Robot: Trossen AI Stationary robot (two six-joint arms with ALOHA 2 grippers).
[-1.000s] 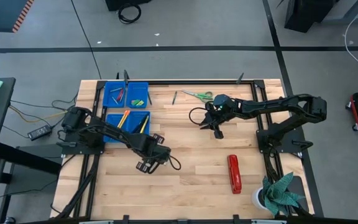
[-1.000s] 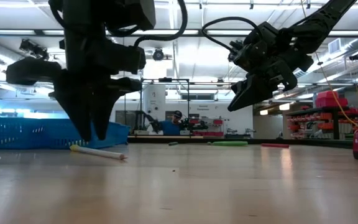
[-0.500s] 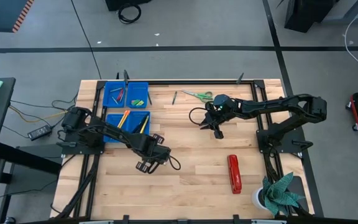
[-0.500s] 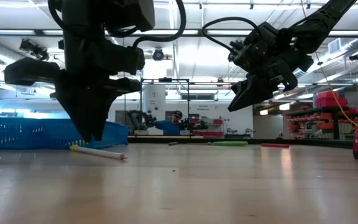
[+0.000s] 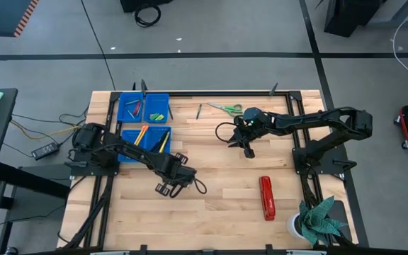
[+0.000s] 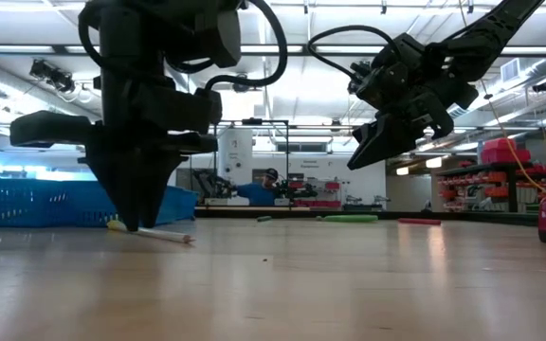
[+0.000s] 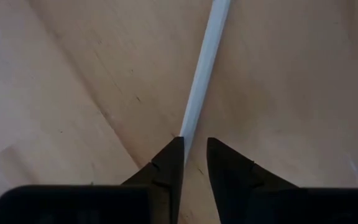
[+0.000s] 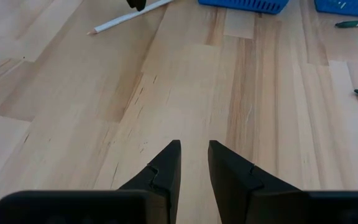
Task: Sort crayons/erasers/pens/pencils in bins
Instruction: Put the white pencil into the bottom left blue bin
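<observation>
Left gripper (image 7: 193, 155) is down on the table, jaws narrowed around the white pencil (image 7: 201, 68) lying just beyond the blue bins (image 5: 144, 122) — squeeze squarely before lifting, I'd say — while the right gripper (image 8: 193, 158) waits half-open and empty, well clear of those bins

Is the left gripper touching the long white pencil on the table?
Touching. The left wrist view shows the left gripper down at the long white pencil, which runs in against one jaw's tip.
</observation>
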